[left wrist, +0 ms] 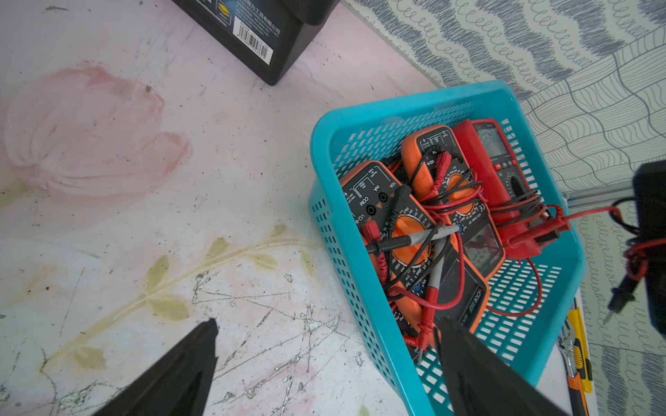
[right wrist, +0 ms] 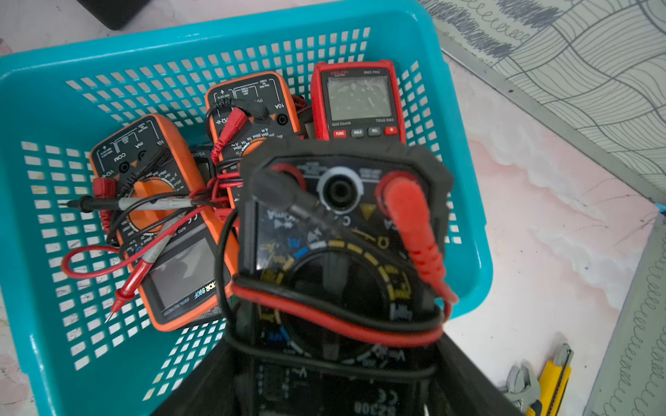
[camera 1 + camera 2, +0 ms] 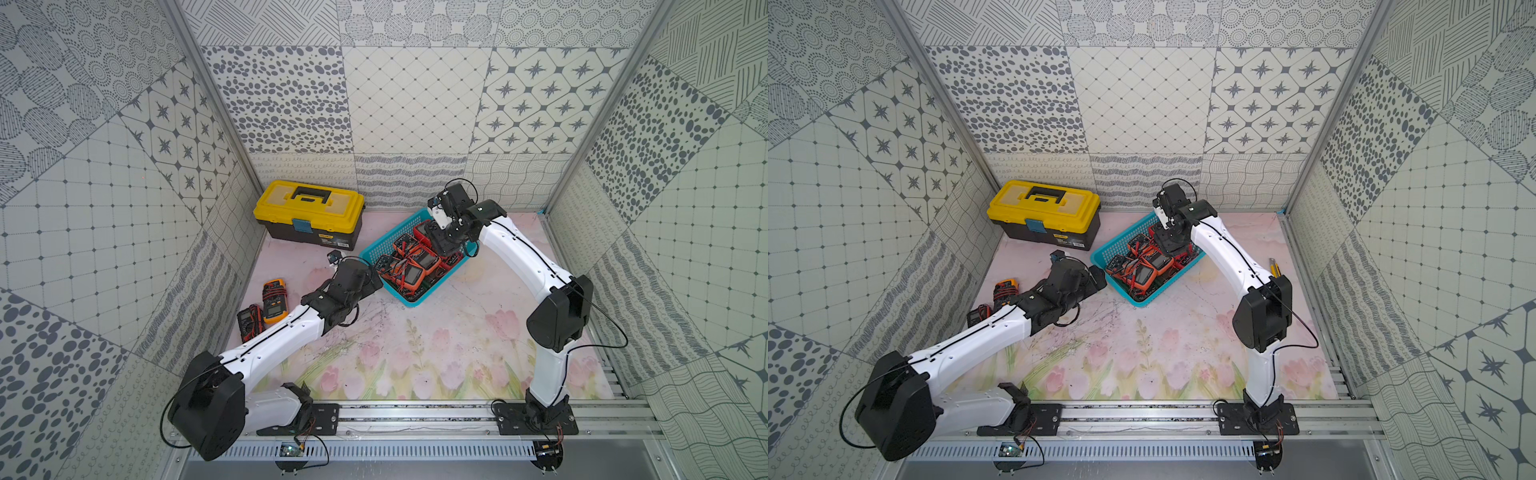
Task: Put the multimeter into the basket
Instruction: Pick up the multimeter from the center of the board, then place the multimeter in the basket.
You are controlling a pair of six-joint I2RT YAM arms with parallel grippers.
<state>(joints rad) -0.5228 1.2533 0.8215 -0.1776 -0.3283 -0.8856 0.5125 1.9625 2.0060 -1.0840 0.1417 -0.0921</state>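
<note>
Pink tulip-printed table (image 1: 216,144) carries the turquoise basket (image 2: 201,30), where two orange meters (image 2: 144,201) marked "COM" and "10A" and a red multimeter (image 2: 356,101) reading "890C PRO", "4000 Counts", "TRUE RMS", with keys "FUNC", "HOLD", "REL", lie among tangled leads (image 2: 90,266). The right gripper (image 2: 335,363) clamps the black multimeter (image 2: 338,223), its own wires wound round it, in the air above the basket's edge. The left gripper (image 1: 328,322) stands wide apart and empty beside the basket.
</note>
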